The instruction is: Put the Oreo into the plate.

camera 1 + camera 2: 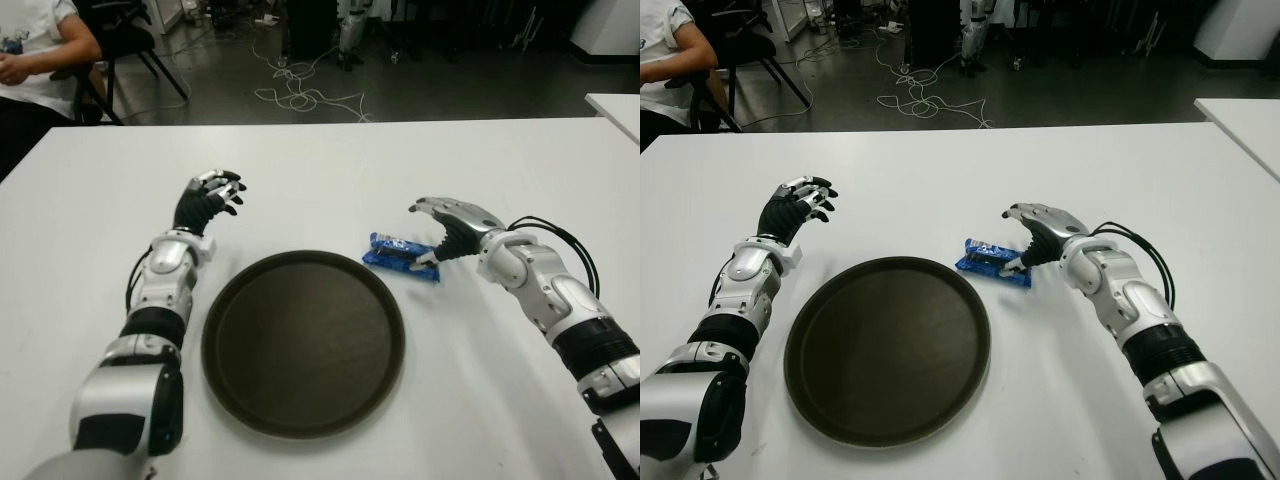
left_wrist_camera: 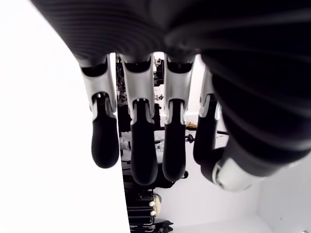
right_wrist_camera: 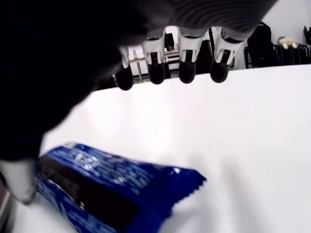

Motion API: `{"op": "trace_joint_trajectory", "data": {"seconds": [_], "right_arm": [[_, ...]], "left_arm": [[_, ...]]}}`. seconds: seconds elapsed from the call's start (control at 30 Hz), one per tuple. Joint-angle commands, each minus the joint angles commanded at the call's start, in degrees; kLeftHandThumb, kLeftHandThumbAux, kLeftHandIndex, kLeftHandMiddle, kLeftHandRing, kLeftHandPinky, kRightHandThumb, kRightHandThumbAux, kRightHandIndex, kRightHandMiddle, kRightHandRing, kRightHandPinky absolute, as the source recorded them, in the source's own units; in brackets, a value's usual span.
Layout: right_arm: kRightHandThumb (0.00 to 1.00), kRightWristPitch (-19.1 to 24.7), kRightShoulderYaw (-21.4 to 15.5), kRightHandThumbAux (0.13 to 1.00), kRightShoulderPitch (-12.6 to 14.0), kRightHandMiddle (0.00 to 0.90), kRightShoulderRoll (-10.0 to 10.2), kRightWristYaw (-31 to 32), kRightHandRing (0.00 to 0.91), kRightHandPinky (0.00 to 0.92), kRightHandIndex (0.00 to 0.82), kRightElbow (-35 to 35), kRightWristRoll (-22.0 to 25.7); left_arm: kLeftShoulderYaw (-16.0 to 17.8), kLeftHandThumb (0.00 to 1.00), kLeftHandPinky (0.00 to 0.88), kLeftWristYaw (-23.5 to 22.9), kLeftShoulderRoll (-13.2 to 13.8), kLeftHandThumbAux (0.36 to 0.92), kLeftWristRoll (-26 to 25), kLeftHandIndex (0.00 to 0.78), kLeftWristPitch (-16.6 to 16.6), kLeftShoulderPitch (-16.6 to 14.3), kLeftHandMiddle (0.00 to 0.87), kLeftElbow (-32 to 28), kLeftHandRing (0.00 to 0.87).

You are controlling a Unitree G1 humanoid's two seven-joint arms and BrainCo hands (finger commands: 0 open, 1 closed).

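Note:
A blue Oreo pack (image 1: 399, 255) lies flat on the white table (image 1: 330, 180), just past the right rim of the round dark brown plate (image 1: 300, 350), which holds nothing. My right hand (image 1: 424, 236) hovers at the pack's right end. Its fingers (image 3: 187, 68) are stretched out above the wrapper (image 3: 109, 187), and the thumb is down by the pack's near end. Nothing is grasped. My left hand (image 1: 213, 194) shows to the left of the plate and beyond it, with relaxed fingers (image 2: 141, 145) and nothing in it.
A seated person (image 1: 30, 60) is at the table's far left corner beside a chair (image 1: 125, 45). Cables (image 1: 300, 95) lie on the floor beyond the far edge. A second white table (image 1: 618, 108) stands at the right.

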Motion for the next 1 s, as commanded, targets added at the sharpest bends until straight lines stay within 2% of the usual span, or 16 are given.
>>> {"op": "trace_joint_trajectory", "data": {"seconds": [0.37,0.57,1.0], "right_arm": [[0.000,-1.86,1.01,0.589,-1.15,0.000,0.07,-0.98,0.014,0.052,0.003,3.62,0.30],[0.000,-1.69,1.48,0.595,-1.20,0.000,-0.02,-0.07,0.001,0.046,0.000,3.62,0.28],[0.000,-2.45,1.69,0.628,-1.32,0.000,0.19,0.06,0.008,0.049,0.000,4.71,0.42]], "left_arm": [[-0.41,0.834,0.565,1.06,0.09,0.673,0.56,0.418,-0.07,-0.07,0.467,0.23,0.515],[-0.42,0.834,0.588,0.82,-0.08,0.672,0.37,0.419,-0.23,0.17,0.469,-0.14,0.523],[-0.36,0.835,0.577,1.38,-0.73,0.672,0.04,0.419,0.66,0.60,0.469,-1.74,0.514]]}}
